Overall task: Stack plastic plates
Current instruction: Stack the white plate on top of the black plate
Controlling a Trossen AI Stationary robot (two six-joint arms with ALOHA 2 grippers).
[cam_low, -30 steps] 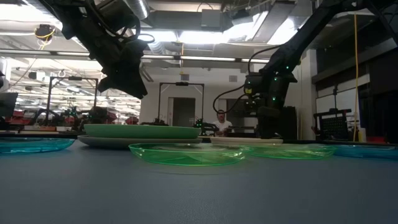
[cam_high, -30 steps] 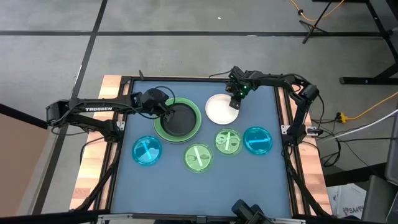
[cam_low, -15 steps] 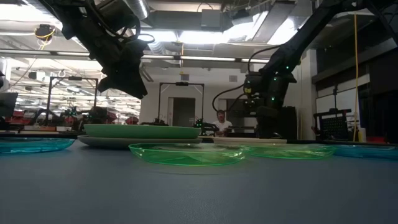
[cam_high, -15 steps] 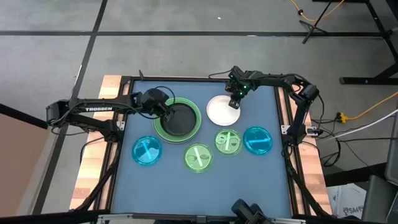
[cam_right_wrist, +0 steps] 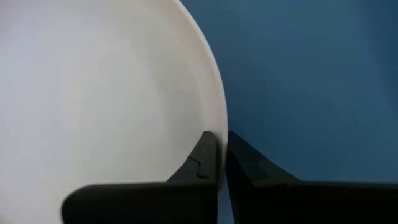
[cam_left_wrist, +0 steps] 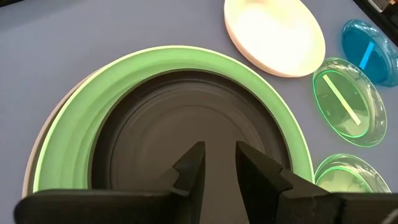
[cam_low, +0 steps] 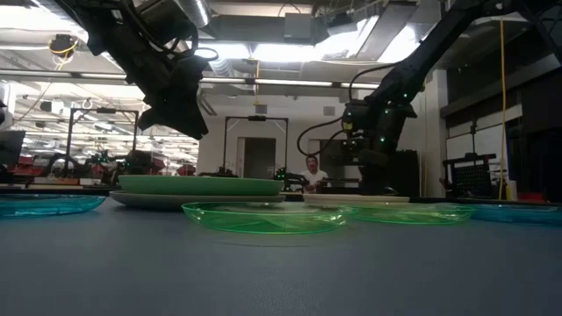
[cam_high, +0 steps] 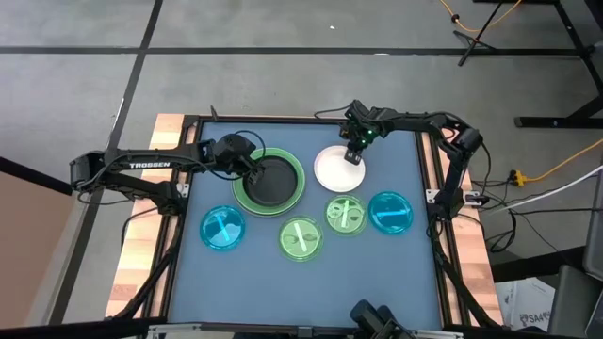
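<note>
A black plate [cam_high: 273, 181] lies in a light green plate [cam_high: 240, 185], which rests on a grey plate [cam_low: 140, 200] at the table's left middle. My left gripper [cam_left_wrist: 219, 149] hovers over the black plate [cam_left_wrist: 155, 137], a little open, with nothing between its fingers. To the right, the white plate [cam_high: 334, 169] lies on the blue mat. My right gripper [cam_high: 352, 155] is shut on its far right rim. Two small blue plates [cam_high: 223, 228] [cam_high: 390, 212] and two small green ones [cam_high: 301, 238] [cam_high: 346, 214] lie nearer the front. My right gripper pinches the white plate's rim [cam_right_wrist: 214, 127] between its two fingers, one finger over the plate's inside and one outside the edge. The fingers come from above and from the far side. The plate lies about level; whether it is off the mat, I cannot tell.
The small plates form a row across the middle of the blue mat [cam_high: 254, 282]. A raised dark frame [cam_high: 429, 188] borders the mat. Bare mat lies toward the near edge. A person [cam_low: 309, 171] sits far behind the table.
My right gripper has edged a little toward the table's left edge at the white plate's far rim.
</note>
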